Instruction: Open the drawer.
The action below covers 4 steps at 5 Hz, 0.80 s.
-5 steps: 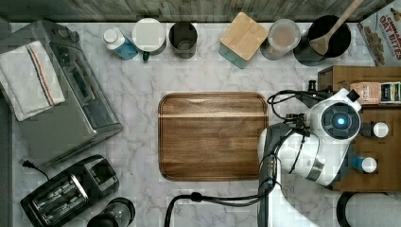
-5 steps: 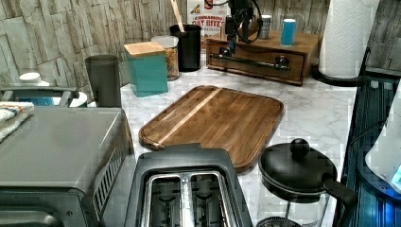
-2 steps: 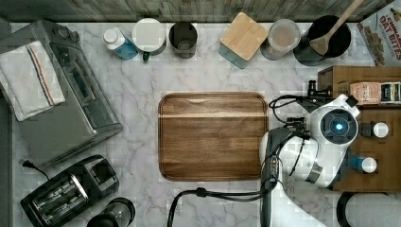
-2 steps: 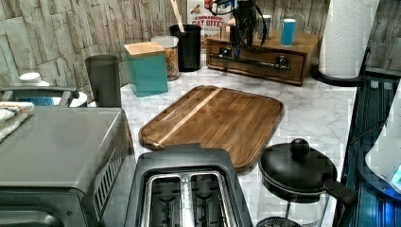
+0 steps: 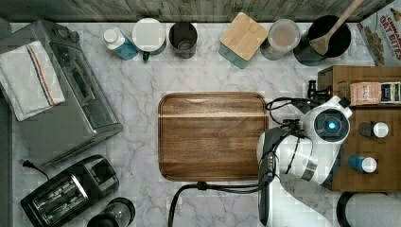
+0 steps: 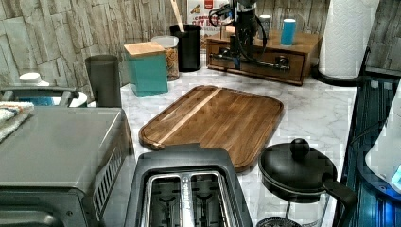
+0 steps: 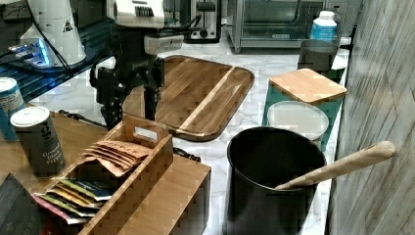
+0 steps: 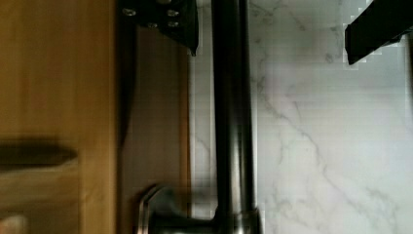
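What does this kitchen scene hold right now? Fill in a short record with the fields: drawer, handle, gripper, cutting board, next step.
drawer: closed front of the wooden cabinet, drawer
handle: black bar handle across the drawer front, not yet gripped
gripper: gripper open, one finger on each side of the handle
cutting board: cutting board flat on the marble counter, apart from the cabinet
next step: probably close on the handle and pull outward

Drawer [image 6: 257, 63] front partly hidden behind the arm in left view, bar handle [image 8: 233, 117] cut off by wrist view's edges, cereal box [image 5: 384, 35] cropped in top view.
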### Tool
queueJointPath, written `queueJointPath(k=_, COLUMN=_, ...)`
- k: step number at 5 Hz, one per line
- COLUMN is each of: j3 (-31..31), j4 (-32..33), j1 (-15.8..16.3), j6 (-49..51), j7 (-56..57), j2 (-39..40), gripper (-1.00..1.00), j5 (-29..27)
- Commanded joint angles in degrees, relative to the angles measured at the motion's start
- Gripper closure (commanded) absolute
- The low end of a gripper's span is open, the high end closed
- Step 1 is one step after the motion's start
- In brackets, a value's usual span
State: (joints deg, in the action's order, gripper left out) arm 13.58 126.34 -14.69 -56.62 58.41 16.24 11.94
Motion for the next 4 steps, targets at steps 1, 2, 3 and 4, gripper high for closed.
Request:
queueJointPath(k=1, j3=-0.4, j4=0.0, j1=-4.0, j6=-5.6, j7=5.5, j2=2.9, gripper=-1.00, j5=-3.1)
queueJointPath(k=2, j3=-2.2, j4=-1.3, j1=-5.8, j6=-5.7, j7=8.6, j2=4.8, gripper=-1.00, j5=-5.2)
queueJointPath(k=3, j3=-2.6, j4=-1.6, j1=-5.8, j6=-5.5, j7=8.9, j2=5.1, gripper=-1.00, j5=-5.7)
queueJointPath(k=4, j3=-2.2, j4=-1.4, j1=-4.3, j6=-2.8, j7=6.6, j2=3.5, gripper=-1.00, j5=-4.6)
